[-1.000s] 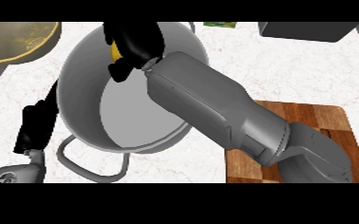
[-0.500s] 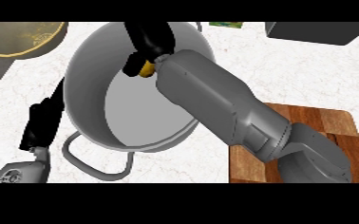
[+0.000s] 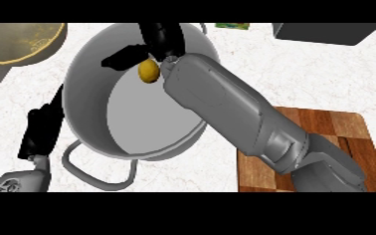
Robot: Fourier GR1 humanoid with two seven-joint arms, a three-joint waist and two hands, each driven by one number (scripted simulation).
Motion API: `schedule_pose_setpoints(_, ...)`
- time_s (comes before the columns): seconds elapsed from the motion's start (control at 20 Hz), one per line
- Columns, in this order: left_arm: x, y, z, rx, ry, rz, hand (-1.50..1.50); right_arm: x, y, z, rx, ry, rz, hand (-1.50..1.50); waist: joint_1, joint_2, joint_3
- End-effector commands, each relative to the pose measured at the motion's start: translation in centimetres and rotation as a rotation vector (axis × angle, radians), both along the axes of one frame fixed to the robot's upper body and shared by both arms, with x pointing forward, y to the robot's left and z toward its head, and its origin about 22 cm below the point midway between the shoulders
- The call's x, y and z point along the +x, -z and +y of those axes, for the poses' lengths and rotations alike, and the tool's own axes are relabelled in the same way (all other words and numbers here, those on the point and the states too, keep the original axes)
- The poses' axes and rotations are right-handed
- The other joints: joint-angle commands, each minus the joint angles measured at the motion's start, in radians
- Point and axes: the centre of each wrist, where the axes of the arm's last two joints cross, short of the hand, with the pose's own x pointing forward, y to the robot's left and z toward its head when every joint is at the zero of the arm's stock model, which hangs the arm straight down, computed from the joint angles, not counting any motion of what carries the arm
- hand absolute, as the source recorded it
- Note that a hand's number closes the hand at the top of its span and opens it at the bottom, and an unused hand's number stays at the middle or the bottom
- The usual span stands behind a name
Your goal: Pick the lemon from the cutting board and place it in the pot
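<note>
Now, from my head view, my right hand (image 3: 163, 39) is over the far side of the pot (image 3: 88, 84), my grey forearm crossing the pot's right rim from the cutting board (image 3: 323, 129). My fingers there are spread apart and relaxed; one dark finger (image 3: 123, 57) sticks out to the left above the pot's inside wall. The lemon (image 3: 149, 71) is just below that hand, inside the pot's outline near its far wall, at the base of my palm. Whether my hand touches it I cannot tell, but no finger curls round it. The lemon's long axis runs toward and away from me, one tip pointing at the pot's far rim, the other at the pot's floor.

My left hand (image 3: 42, 127) is just outside the pot's left wall, dark fingers straight and pointing away from me, holding nothing. The pot's loop handle (image 3: 95, 172) lies on the near side, toward me.
</note>
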Motion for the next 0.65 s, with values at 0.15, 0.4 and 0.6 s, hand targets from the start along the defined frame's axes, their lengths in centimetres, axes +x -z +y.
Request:
schedule_pose_setpoints(0.15,-0.9,0.9,0.8,-0.026,-0.029,0.009,0.00,0.9,0.0,-0.8,0.143,-0.094,0.100,-1.50,-0.037,-0.008,-0.001)
schedule_pose_setpoints(0.4,-2.1,0.9,1.4,-0.004,-0.079,0.016,0.00,0.5,0.8,-1.3,0.182,-0.198,0.166,-1.50,-0.085,-0.023,0.001)
schedule_pose_setpoints(0.6,-3.3,1.7,0.8,-0.009,-0.115,0.036,0.00,2.1,2.7,-5.9,0.208,-0.200,0.154,-1.50,-0.106,-0.027,0.001)
